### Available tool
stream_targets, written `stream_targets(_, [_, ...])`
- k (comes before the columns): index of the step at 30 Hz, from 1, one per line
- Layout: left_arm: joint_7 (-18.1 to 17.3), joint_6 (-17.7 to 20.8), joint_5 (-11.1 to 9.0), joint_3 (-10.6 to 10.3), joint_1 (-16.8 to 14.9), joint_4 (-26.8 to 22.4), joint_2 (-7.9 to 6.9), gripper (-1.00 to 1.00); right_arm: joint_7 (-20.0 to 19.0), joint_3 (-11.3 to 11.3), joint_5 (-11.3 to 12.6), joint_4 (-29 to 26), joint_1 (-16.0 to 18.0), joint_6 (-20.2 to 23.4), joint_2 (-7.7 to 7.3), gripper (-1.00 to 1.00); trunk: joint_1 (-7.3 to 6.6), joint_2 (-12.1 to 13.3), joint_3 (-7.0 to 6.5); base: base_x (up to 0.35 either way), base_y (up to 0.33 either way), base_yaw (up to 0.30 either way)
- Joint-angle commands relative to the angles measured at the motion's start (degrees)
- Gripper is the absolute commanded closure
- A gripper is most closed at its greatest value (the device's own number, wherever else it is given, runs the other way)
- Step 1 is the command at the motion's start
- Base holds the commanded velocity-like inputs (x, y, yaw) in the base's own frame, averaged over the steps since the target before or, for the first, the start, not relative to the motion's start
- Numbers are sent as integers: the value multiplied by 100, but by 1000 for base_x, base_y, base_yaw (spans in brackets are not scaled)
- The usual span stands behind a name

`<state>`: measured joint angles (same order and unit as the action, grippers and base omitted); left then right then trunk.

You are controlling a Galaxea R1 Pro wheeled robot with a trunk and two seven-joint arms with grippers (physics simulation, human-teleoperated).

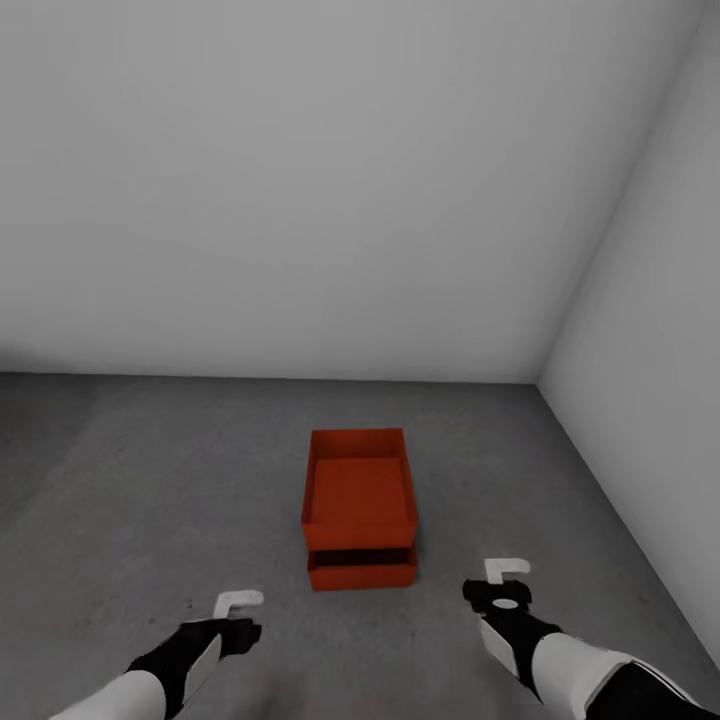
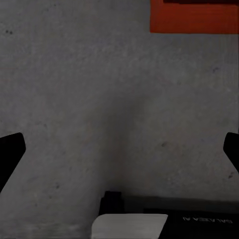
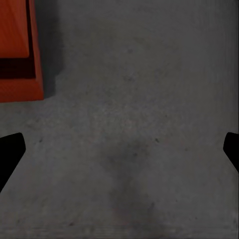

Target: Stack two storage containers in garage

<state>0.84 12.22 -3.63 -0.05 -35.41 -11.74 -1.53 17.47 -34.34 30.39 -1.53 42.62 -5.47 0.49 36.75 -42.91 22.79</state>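
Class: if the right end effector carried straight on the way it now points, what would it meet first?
Most likely the bare floor. The right end effector is open and looks down at grey concrete; the stacked containers sit off to one side, outside its line.

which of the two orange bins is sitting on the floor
The lower storage container, of which only the front wall shows. It rests on the grey floor; the upper storage container sits stacked on top of it.

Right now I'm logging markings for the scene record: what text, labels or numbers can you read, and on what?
"GALAXEA", seen upside down and partly cut off, on the dark body of the robot's base in the left wrist view.
No text on the two stacked storage containers, the floor or the white walls.
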Motion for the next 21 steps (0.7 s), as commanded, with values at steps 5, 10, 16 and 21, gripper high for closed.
stream_targets(5, [4,-745,-122,-5,17,1068,-209,-100,-175,-56,47,145,-636,-15,42,-100,1,-5,5,0,0,0])
stream_targets(10, [-45,-827,-236,-4,66,1150,-277,-100,-449,-56,58,166,-972,29,47,-100,1,-5,5,0,0,0])
stream_targets(16, [-144,-845,-306,-3,76,1163,-305,-100,-532,-56,55,188,-1424,26,55,-100,1,-5,5,0,0,0])
stream_targets(21, [-168,-852,-329,-4,216,1166,-312,-100,-537,-56,66,204,-1901,54,55,-100,1,-5,5,0,0,0])
